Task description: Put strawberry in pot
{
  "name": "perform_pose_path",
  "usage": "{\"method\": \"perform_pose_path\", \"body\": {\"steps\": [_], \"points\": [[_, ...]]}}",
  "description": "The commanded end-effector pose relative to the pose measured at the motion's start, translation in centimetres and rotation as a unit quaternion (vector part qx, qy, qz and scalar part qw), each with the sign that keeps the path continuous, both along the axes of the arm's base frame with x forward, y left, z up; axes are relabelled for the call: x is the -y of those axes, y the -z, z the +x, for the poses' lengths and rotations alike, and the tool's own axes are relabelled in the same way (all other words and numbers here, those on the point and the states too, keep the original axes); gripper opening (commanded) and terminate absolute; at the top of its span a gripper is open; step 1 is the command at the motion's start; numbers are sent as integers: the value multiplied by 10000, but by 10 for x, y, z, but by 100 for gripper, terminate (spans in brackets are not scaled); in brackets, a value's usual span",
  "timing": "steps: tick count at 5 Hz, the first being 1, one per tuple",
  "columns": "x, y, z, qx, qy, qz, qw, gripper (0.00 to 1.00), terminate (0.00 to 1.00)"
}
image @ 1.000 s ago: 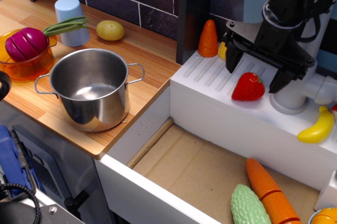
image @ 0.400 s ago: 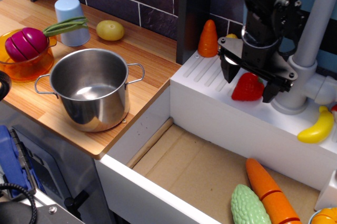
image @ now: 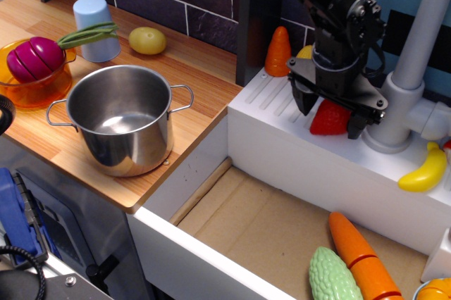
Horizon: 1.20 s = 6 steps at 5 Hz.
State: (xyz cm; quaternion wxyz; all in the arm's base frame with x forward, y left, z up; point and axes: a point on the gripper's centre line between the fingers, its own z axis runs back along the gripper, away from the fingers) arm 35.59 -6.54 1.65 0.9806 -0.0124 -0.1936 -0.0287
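Here, in the single view, the claw [image: 330,116] hangs over the white ribbed ledge [image: 278,99] beside the sink, its two fingers spread wide on either side of the strawberry [image: 326,120], one to its left and one to its right, with nothing gripped; whether either finger touches the fruit cannot be told. The strawberry lies on the ledge, partly hidden under the claw's body, well apart from the pot [image: 121,117], which stands empty on the wooden counter [image: 197,67] to the left. The likeliest trouble is the grip: the fruit is glossy and rounded, so fingers closing off-centre could squeeze it out sideways, rolling it toward the carrot [image: 279,51] behind or off the ledge's front edge into the sink well below. The grey tap [image: 412,67] stands just beside the right finger and could be struck if the claw shifts that way. A weak hold could also drop the fruit on the way across the gap before it reaches the pot.
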Motion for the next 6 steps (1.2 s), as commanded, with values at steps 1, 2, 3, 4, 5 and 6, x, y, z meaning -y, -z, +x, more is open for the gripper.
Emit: {"method": "perform_pose_path", "body": {"steps": [1,2,3,4,5,6], "points": [[3,-5,5,-59,-243,-121,9996,0,0],[-6,-31,0,-339,-446,248,9981,0,0],[-31,-64,-16,-626,-551,617,9946,0,0],[-53,-85,-41,-733,-688,920,9907,0,0],[-78,-103,-63,-824,-759,1007,9886,0,0],[-96,-110,-78,-930,-830,1184,9851,0,0]]}}
